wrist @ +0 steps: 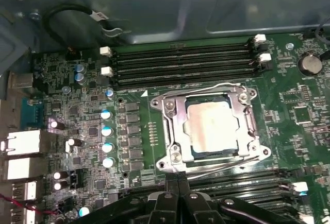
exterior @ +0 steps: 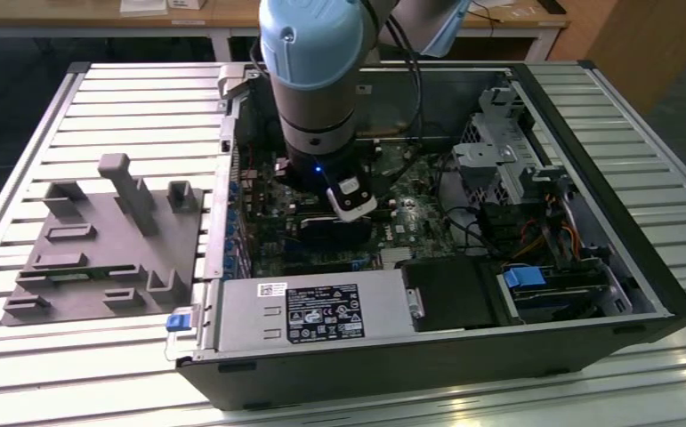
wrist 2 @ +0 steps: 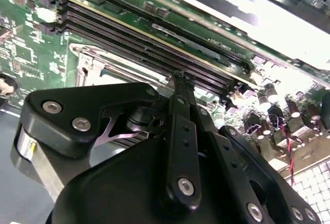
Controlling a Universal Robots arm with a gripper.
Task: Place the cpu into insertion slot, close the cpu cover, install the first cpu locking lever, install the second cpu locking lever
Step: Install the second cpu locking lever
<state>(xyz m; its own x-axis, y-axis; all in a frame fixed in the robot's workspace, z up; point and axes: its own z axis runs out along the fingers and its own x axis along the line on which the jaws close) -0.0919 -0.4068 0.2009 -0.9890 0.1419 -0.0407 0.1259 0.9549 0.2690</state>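
1. Presently the arm reaches down into the open computer case point(exterior: 627, 294) lying on the slatted table point(exterior: 105, 116); the gripper point(wrist: 178, 185) hangs over the motherboard point(wrist: 87, 126), just short of the socket.
2. Jaws: in both wrist views the fingertips point(wrist 2: 178, 80) look pressed together with nothing between them, so clenched and empty.
3. The cpu point(wrist: 213, 126) sits flat in the insertion slot point(wrist: 193, 154), directly ahead of the jaws in the first wrist view. Its silver-grey top shows through the window.
4. The cpu cover point(wrist: 172, 118) appears folded down around the chip. A thin wire locking lever point(wrist: 227, 166) runs along the socket edge nearest the jaws, with the tips just beside it; whether it is latched I cannot tell.
5. Handling judgement: the lever is a stiff, springy wire, thin and slippery, best pushed near its free end, not pinched. Chip and socket contacts are fragile; keep force off them.
6. Memory slots point(wrist: 180, 62) lie beyond the socket.
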